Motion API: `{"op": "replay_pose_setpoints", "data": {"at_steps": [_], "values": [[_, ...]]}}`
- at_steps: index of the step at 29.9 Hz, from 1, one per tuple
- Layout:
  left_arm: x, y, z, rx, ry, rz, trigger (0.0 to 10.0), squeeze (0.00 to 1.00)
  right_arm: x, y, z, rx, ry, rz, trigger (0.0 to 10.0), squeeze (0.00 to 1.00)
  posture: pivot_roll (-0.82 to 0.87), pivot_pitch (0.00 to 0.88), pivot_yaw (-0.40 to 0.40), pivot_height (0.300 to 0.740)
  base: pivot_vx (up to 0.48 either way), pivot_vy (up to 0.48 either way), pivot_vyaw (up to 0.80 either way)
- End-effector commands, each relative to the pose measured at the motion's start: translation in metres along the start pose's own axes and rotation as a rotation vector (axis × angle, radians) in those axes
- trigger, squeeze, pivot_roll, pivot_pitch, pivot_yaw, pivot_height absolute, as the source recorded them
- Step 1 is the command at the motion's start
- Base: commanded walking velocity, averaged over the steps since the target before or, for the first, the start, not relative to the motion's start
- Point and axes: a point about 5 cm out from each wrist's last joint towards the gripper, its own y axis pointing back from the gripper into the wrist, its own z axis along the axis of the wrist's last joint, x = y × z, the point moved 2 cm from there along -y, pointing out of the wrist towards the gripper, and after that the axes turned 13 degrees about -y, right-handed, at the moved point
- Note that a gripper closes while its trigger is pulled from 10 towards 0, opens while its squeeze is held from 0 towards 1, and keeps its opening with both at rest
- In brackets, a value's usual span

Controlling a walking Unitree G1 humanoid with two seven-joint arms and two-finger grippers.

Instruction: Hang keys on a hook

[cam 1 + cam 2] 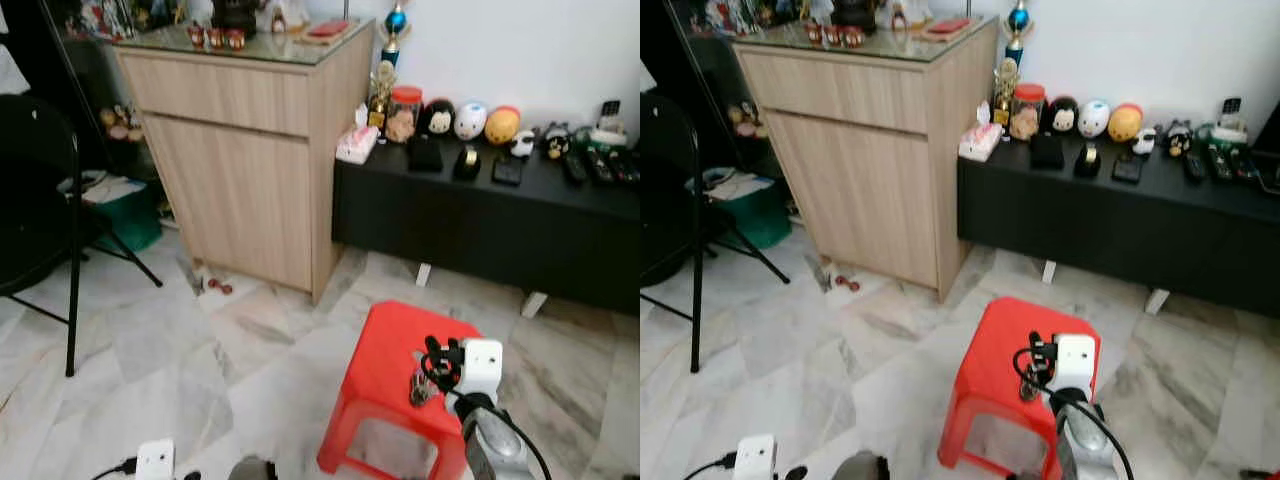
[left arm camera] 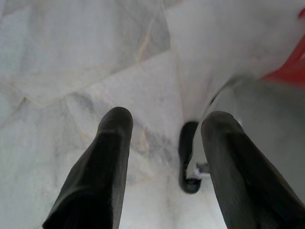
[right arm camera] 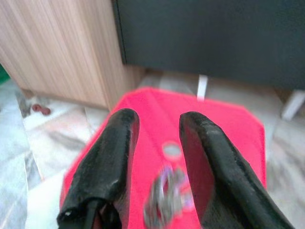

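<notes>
Red plastic stool [image 1: 400, 372] carries the keys [image 1: 421, 388], under the right gripper [image 1: 437, 362]. Right wrist view: fingers [image 3: 106, 162] parted around this loose, light metal bunch; its ring gives the best hold. Left gripper [image 2: 167, 157] hangs released above the floor [image 2: 57, 71].

The floor [image 1: 150, 360] is pale grey-veined marble tile. A light wooden cabinet [image 1: 240, 150] with a glass top stands against a white wall [image 1: 520, 50]. Beside it runs a low black desk [image 1: 480, 220] on short white legs, carrying round plush toys [image 1: 470, 120], a jar and small dark items, perhaps remotes. A black folding chair [image 1: 40, 220] stands at the left. A red plastic stool [image 1: 400, 390] sits on the tiles nearer the camera.
</notes>
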Motion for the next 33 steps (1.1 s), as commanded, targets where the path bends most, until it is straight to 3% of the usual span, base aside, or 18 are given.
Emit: {"op": "replay_pose_setpoints", "data": {"at_steps": [1,22,33], "values": [[0.0002,0.0000,-0.0016,0.015,0.000,-0.004,10.0,0.00,-0.0040,0.0001,-0.0004,0.008,-0.010,-0.017,10.0,0.00,0.10,0.000,-0.010,0.602,0.000,0.000,0.00],[0.0050,0.0006,-0.0031,0.016,0.010,-0.001,10.0,0.00,-0.0064,0.0014,-0.0056,0.026,-0.032,-0.026,10.0,0.00,0.10,0.000,-0.007,0.602,0.000,0.000,0.00],[0.0045,0.0007,-0.0033,0.016,0.005,-0.014,10.0,0.00,-0.0089,0.0018,-0.0073,0.057,0.029,-0.012,10.0,0.00,0.10,0.000,-0.005,0.602,0.157,0.000,0.05]]}}
